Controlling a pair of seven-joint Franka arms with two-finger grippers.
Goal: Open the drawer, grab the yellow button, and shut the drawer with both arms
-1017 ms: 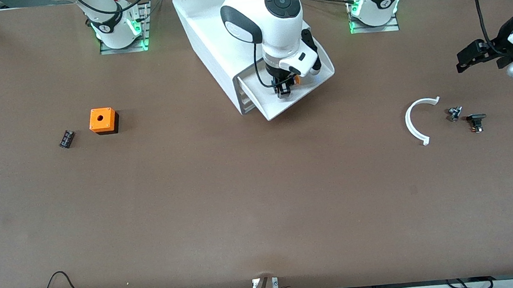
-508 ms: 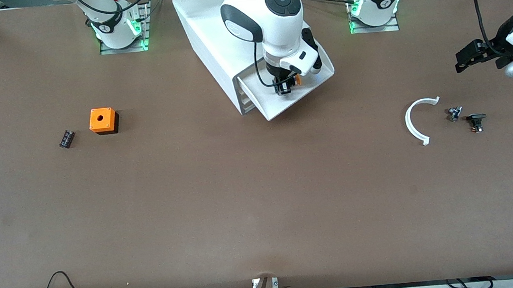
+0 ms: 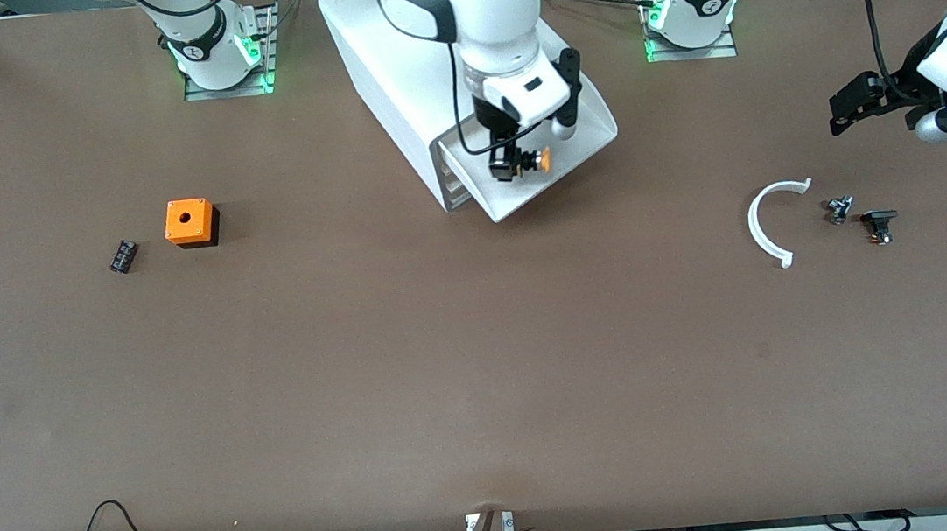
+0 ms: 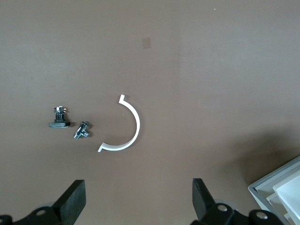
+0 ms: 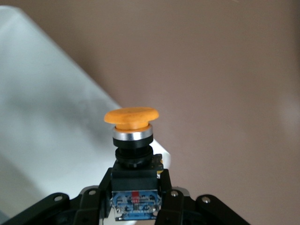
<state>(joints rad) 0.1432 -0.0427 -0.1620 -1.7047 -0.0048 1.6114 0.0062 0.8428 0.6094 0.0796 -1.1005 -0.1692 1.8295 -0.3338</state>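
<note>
I've got the button point(image 3: 535, 160) pinched by its black body in the right gripper point(image 3: 507, 165), up over the pulled-out drawer point(image 3: 548, 178). My left gripper point(image 3: 848, 105) waits with fingers spread, over bare table toward the left arm's end

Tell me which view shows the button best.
The right wrist view: the button fills it, orange cap up, black body clamped in the right end effector. The front view shows it small over the open drawer. The left wrist view misses it.
</note>
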